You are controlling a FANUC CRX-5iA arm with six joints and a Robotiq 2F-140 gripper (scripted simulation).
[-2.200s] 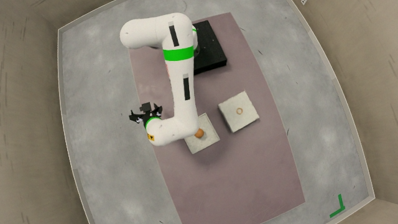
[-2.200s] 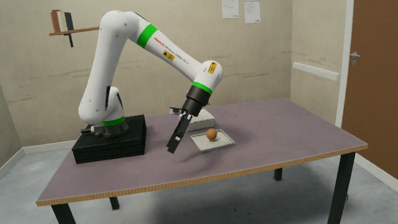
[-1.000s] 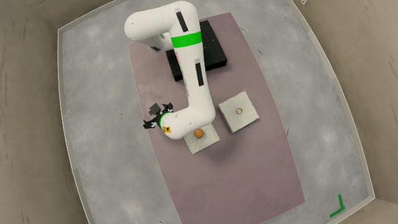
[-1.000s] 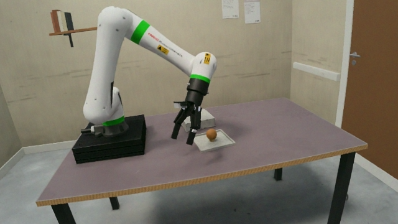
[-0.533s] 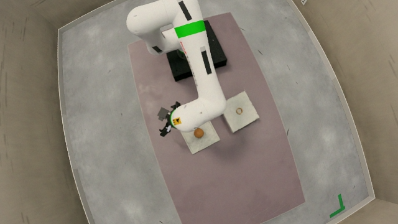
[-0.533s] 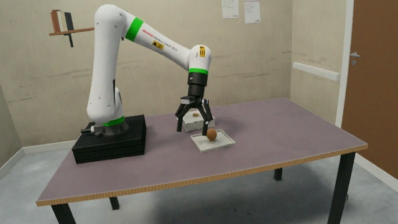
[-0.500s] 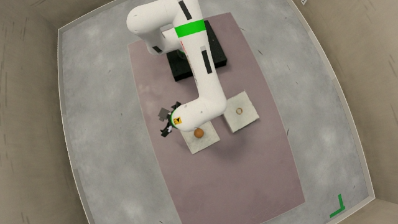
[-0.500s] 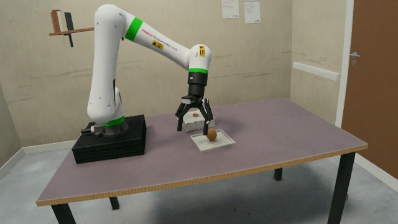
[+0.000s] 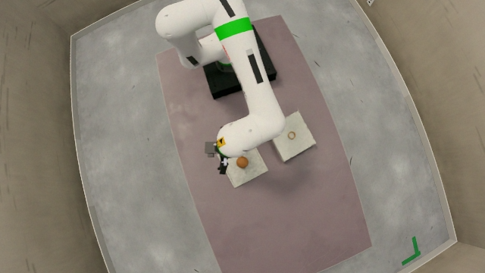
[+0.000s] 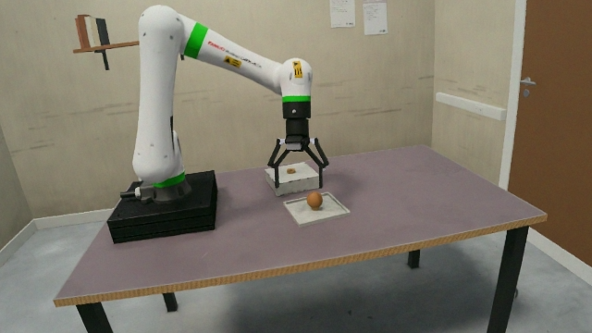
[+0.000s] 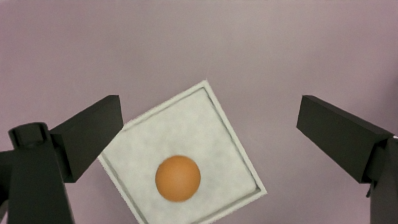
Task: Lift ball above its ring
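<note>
An orange ball point(image 9: 242, 162) point(image 10: 314, 200) point(image 11: 178, 178) rests on a low white square pad point(image 9: 242, 177) point(image 10: 329, 211) point(image 11: 190, 125) on the purple table point(image 10: 416, 199). I cannot make out the ring under the ball. My gripper point(image 10: 298, 180) point(image 11: 210, 111) is open wide and empty, pointing straight down. It hangs above the pad, clear of the ball. In the wrist view the ball lies between the two black fingers, low of centre. In the top view the wrist hides most of the gripper.
A thicker white block point(image 9: 299, 145) point(image 10: 296, 184) with a small tan ring point(image 9: 291, 135) point(image 10: 290, 170) on top stands close behind the pad. The arm's black base point(image 9: 223, 81) point(image 10: 162, 217) sits at the table's far left end.
</note>
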